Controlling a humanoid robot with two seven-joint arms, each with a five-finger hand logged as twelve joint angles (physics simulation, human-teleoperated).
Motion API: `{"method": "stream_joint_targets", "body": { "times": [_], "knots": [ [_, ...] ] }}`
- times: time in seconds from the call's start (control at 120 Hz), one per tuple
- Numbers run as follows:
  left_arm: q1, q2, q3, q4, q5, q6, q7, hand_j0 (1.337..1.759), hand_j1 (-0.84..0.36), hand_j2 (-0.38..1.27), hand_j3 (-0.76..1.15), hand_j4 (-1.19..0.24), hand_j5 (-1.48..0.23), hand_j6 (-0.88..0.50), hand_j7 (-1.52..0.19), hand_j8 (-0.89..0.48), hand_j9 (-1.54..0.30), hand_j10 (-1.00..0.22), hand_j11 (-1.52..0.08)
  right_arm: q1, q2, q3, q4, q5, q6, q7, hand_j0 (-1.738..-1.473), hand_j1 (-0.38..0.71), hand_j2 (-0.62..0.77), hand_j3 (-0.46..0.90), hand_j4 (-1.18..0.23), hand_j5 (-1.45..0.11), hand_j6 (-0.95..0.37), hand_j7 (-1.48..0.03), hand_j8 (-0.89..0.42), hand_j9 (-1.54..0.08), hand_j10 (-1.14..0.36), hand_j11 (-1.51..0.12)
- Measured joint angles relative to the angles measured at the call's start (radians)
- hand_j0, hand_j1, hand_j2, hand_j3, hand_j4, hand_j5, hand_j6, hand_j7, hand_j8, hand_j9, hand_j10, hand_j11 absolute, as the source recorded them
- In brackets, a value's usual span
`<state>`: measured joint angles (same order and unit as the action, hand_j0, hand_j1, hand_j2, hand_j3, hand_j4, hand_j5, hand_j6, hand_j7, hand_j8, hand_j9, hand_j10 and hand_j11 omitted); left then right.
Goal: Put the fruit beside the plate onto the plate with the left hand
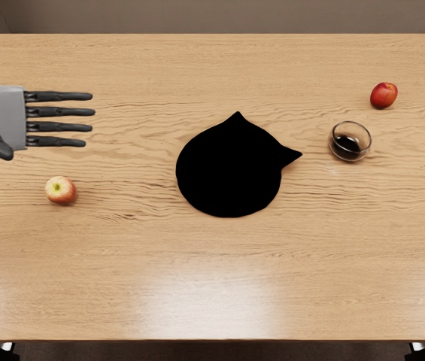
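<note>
Head view: the red-yellow apple [60, 189] lies on the tabletop [197, 286], well left of the black cat-shaped plate [227, 169]. The left hand [37, 119] hangs near it, fingers straight, holding nothing. Seemingly the approach step; next it must drop over the apple and close

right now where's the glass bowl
In the head view the glass bowl sits on the picture's right, just right of the black plate, with the red apple up-right of it.
</note>
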<state>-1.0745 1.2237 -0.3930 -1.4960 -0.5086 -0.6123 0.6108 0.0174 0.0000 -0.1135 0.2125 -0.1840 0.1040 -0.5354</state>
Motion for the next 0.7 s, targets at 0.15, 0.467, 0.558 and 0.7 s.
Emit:
{"method": "stream_joint_targets", "body": {
  "times": [0.15, 0.467, 0.558, 0.7],
  "knots": [
    [0.000, 0.002, -0.009, -0.015, -0.005, 0.000, 0.000, 1.658, 0.33, 0.00, 0.00, -0.01, -0.01, -0.01, -0.01, -0.01, -0.01, -0.01, -0.01, 0.001, 0.000, 0.000, 0.002, 0.000, 0.001, 0.000, -1.658, -0.35, 0.00, 0.00, 0.00, 0.00, 0.00, 0.00, 0.00, 0.00, 0.00, 0.00],
    [0.000, 0.033, -0.077, -0.091, 0.213, 0.000, 0.000, 1.658, 0.31, 0.00, 0.00, -0.03, -0.04, -0.03, -0.04, -0.03, -0.04, -0.03, -0.04, 0.001, 0.000, 0.000, 0.004, 0.000, 0.002, 0.000, -1.658, -0.35, 0.00, 0.00, 0.00, 0.00, 0.00, 0.00, 0.00, 0.00, 0.00, 0.00],
    [-0.008, 0.014, -0.119, -0.148, 0.427, 0.021, 0.000, 1.658, 0.30, 0.01, 0.00, -0.04, -0.05, -0.04, -0.06, -0.04, -0.06, -0.04, -0.06, 0.001, 0.000, 0.000, 0.004, 0.000, 0.002, 0.000, -1.658, -0.35, 0.00, 0.00, 0.00, 0.00, 0.00, 0.00, 0.00, 0.00, 0.00, 0.00],
    [-0.001, -0.026, -0.145, -0.177, 0.613, 0.023, 0.000, 1.658, 0.31, 0.01, 0.00, -0.04, -0.05, -0.04, -0.05, -0.04, -0.05, -0.04, -0.05, 0.004, 0.000, -0.001, 0.004, 0.000, 0.001, 0.000, -1.658, -0.35, 0.00, 0.00, 0.00, 0.00, 0.00, 0.00, 0.00, 0.00, 0.00, 0.00]
  ]
}}
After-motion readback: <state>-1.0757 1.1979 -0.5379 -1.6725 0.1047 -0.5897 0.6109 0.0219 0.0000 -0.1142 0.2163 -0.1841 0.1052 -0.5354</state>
